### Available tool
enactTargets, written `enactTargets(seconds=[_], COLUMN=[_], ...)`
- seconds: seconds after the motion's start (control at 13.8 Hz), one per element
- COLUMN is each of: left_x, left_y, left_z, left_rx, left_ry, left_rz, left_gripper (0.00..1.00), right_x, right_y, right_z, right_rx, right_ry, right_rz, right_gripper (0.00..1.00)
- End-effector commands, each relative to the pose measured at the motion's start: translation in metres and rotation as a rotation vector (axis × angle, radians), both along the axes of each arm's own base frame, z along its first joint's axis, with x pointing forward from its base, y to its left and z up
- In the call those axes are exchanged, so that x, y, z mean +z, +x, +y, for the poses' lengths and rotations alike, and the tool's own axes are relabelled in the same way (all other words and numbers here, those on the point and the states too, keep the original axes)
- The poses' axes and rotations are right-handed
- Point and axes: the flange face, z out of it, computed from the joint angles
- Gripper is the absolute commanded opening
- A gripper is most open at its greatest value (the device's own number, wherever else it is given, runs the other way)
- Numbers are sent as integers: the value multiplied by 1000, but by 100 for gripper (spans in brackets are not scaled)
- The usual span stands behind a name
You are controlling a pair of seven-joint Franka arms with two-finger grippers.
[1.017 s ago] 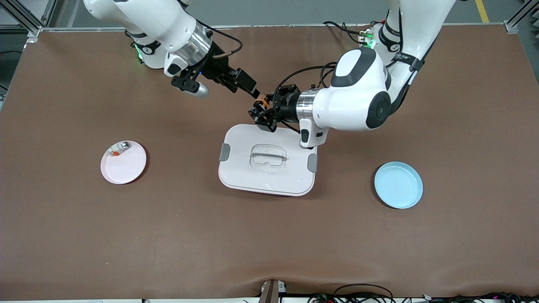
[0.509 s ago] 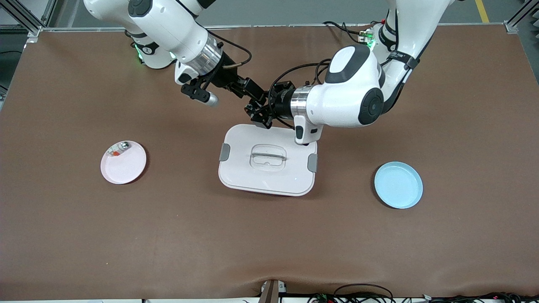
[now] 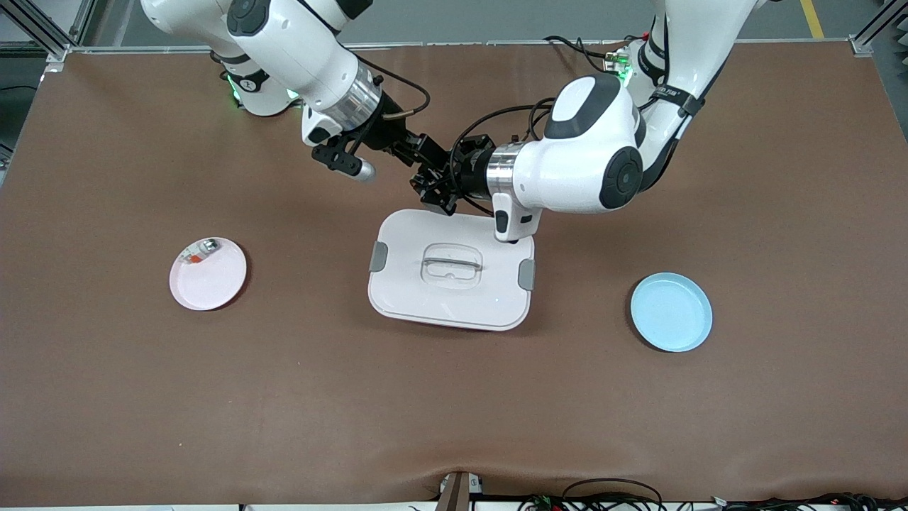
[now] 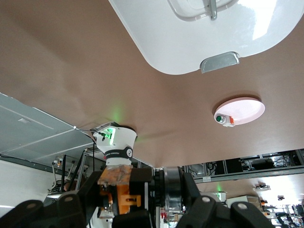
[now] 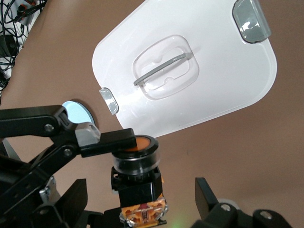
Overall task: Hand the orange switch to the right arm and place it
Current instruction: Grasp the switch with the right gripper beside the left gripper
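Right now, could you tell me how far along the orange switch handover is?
Done: the left gripper has lifted the orange switch above the white lidded box. In hand: the right gripper straddles it, fingers open. Left: gripping, release, placing.

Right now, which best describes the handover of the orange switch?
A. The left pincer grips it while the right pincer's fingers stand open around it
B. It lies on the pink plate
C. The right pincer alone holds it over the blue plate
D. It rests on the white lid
A: in the right wrist view the left pincer clamps the orange switch, while the right pincer has its fingers spread wide on either side, not yet closed.
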Motion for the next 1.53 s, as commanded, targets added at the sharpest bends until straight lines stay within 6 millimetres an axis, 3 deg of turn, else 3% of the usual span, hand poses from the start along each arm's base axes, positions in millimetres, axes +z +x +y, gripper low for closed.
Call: enactTargets(seconds=[0.0, 0.36, 0.44, 0.58, 0.65, 0.73, 1.02, 1.24, 1.45], left_x=[5, 5, 4, 5, 7, 7, 12, 22, 28], left_y=[1, -1, 0, 0, 1, 3, 9, 21, 41], left_z=[-6, -8, -7, -6, -5, -3, 3, 20, 41], left_rx=[15, 11, 14, 15, 18, 17, 31, 57, 96], left_ry=[-6, -5, -4, -4, -5, -7, -10, 21, 39], left_rz=[5, 5, 5, 4, 2, -3, -15, -68, -109], left_gripper=[0, 0, 1, 11, 32, 99, 100, 100, 100], right_x=[3, 4, 3, 3, 3, 3, 5, 9, 31], right_y=[-1, -1, -2, -1, -1, -1, 0, 2, 8], right_z=[6, 6, 7, 6, 6, 6, 6, 2, -7], right_rx=[-8, -5, -3, -3, -3, -3, -3, 1, 36], right_ry=[10, 8, 7, 8, 8, 8, 10, 9, -10], right_rz=[11, 8, 9, 9, 9, 9, 5, 6, 39], right_gripper=[73, 7, 0, 0, 0, 0, 0, 0, 0])
